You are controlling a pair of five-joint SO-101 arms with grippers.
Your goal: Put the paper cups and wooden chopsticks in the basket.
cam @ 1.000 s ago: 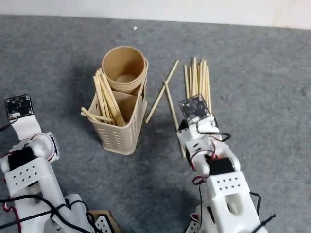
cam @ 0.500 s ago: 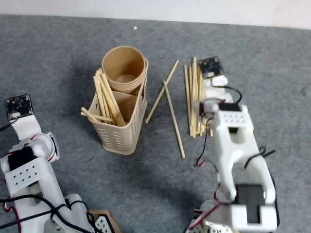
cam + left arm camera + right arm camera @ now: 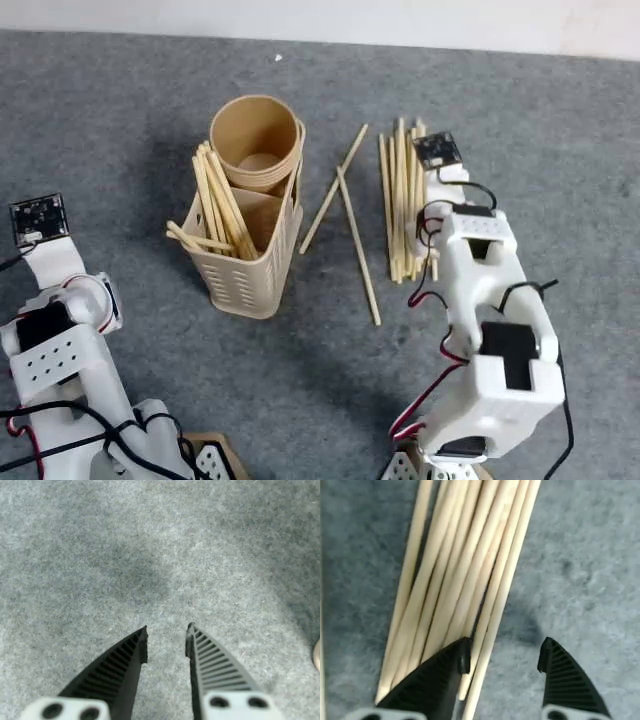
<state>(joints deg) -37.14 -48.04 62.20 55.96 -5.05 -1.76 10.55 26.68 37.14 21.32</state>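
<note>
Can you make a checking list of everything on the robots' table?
Surface: grey carpet.
Job's things: basket upright, holding cups and chopsticks; a loose pile and two crossed chopsticks lie beside it.
Clutter: white speck near the far edge; brown corner at the near edge.
Grippers: left gripper open above carpet; right gripper open over the pile.
Cables: red and black wires on the right arm.
Surroundings: pale strip beyond the carpet.
</note>
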